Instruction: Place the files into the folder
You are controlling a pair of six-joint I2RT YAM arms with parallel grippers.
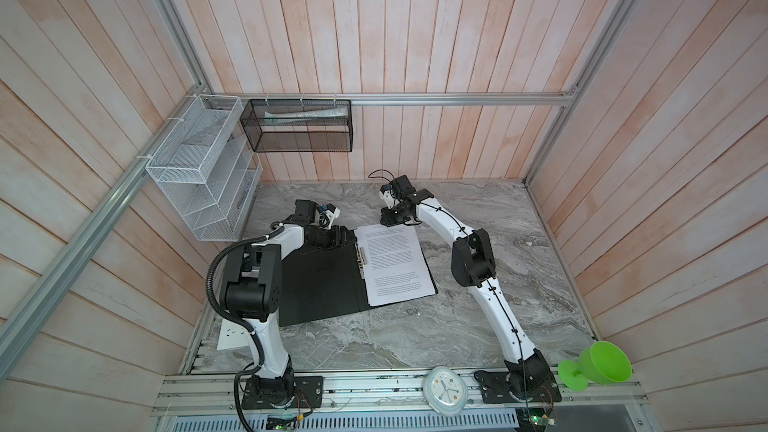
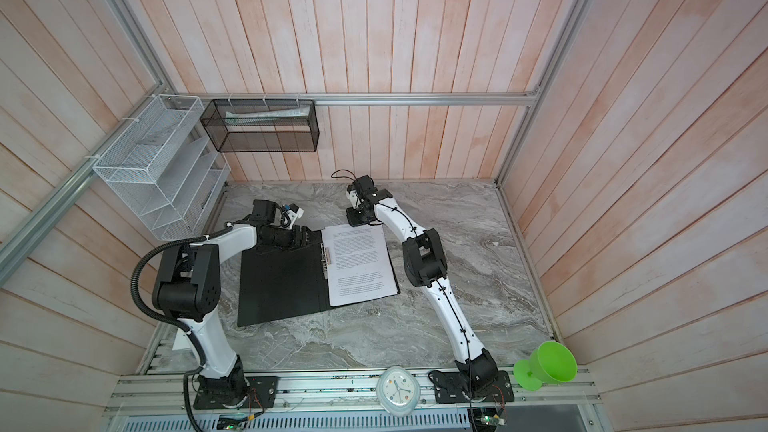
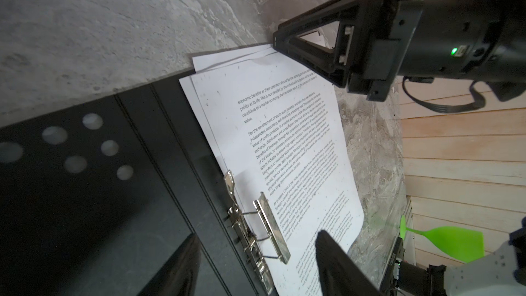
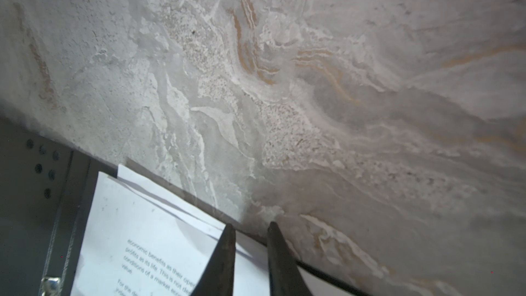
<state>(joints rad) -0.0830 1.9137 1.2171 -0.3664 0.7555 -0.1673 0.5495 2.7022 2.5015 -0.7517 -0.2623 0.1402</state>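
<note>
Squaring up, apparently: the thin stack of white printed files (image 1: 392, 263) is lying on the right half of the open black-lined flat folder (image 1: 324, 284). Your right hand (image 3: 277, 42), jaws barely parted and empty, is at the middle of their far edge. Your left hand (image 1: 343, 238) is hovering open above the silver metal clip (image 3: 270, 223). Next you're likely drawing both hands back, that clip already being down on them.

Bare tabletop (image 1: 498, 209) is left open right of the right gripper (image 1: 388, 221); leftward, passage is blocked by the left gripper (image 1: 338, 238) and metal clip (image 1: 360, 259).
</note>
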